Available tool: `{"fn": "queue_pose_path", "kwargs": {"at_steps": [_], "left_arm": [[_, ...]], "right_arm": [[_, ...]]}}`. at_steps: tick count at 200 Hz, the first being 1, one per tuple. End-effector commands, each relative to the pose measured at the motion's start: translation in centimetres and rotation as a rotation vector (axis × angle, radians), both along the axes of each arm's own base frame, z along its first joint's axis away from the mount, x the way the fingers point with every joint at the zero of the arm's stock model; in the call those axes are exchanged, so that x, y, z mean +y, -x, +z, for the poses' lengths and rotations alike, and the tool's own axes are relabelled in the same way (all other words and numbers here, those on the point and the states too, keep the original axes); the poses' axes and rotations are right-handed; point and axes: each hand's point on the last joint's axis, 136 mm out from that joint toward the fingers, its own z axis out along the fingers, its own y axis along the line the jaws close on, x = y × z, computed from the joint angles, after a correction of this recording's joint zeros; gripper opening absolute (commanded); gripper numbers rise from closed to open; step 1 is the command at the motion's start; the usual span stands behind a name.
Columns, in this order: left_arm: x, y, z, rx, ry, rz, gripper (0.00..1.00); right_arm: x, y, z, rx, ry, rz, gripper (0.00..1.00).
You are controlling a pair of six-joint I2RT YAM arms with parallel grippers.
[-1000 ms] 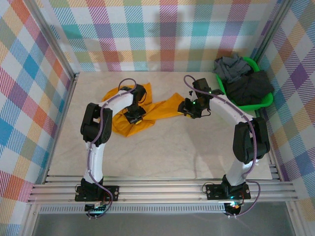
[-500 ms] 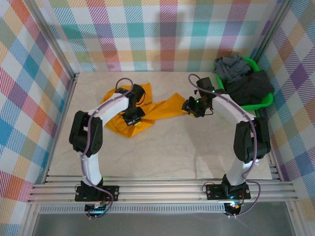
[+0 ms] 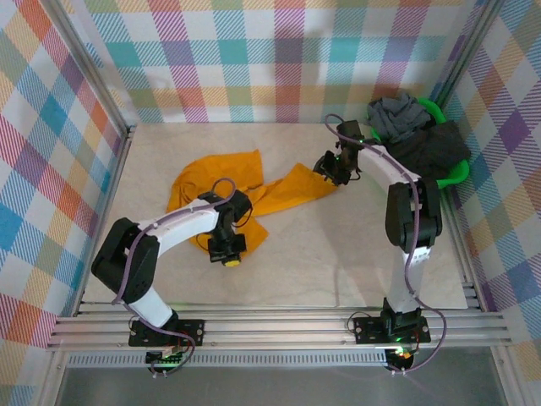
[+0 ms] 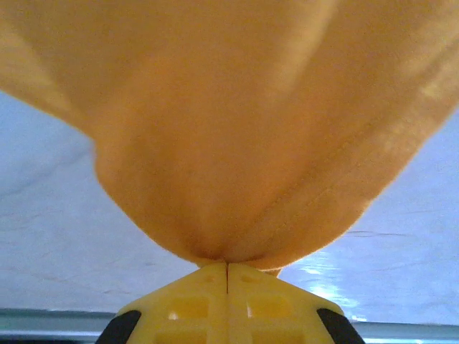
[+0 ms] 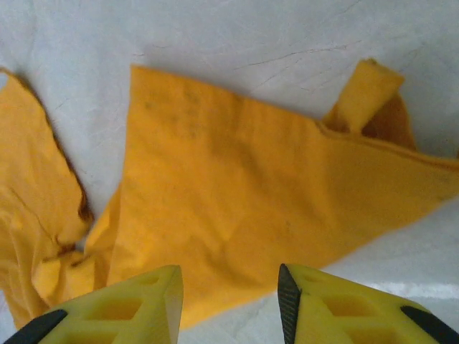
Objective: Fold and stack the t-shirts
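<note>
Left end effector first: it sits low and left of centre in the overhead view, pinched shut on a fold of the orange t-shirt. A second ago it was higher up, in the middle of the cloth. It has since dragged that fold down the frame towards the arm bases. In the left wrist view the yellow fingers meet with no gap, and the cloth bunches out from between them.

The right end effector has drifted up and to the right, and now hovers over the shirt's right-hand end. Its fingers stand apart, holding nothing, with the flat orange panel lying on the surface below them.

To my eye the shirt is being pulled out to lie flat, not folded yet. It is longer than it was, but a twist remains at its middle. The task looks barely begun, since the grey t-shirt and the charcoal t-shirt are heaped in the green basket at the upper right.

I cannot tell whether the left side holds a hem or a sleeve, as the cloth there is too close and blurred. The left arm covers part of the shirt. I also cannot say whether the basket hides more garments under its heap.
</note>
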Motion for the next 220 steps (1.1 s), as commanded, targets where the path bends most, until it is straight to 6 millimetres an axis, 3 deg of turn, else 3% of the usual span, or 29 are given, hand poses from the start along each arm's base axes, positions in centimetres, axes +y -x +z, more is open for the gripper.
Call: {"fn": "queue_pose_path", "kwargs": {"at_steps": [1,58,112,151,169,220], "left_arm": [[2.9,0.9,0.8,-0.038,-0.109,-0.045,0.00],[8.6,-0.1,1.4,-0.081,-0.305,0.069,0.00],[14.7,1.1,1.6,-0.049,-0.425,0.224,0.00],[14.4,-0.8,1.8,-0.066,-0.363,0.308,0.00],[14.0,-1.4,1.5,-0.060,-0.350,0.309,0.00],[13.4,-2.5,1.2,-0.062,-0.326,0.300,0.00]], "right_arm": [[1.0,0.3,-0.3,0.014,0.005,0.038,0.41],[2.3,0.9,-1.8,-0.076,0.156,0.261,0.47],[4.9,-0.8,-2.6,-0.193,0.270,0.404,0.49],[8.0,-0.6,-4.2,-0.194,0.359,0.548,0.52],[9.3,0.3,-5.0,-0.178,0.372,0.595,0.48],[6.0,1.9,-6.1,-0.120,0.526,0.555,0.51]]}}
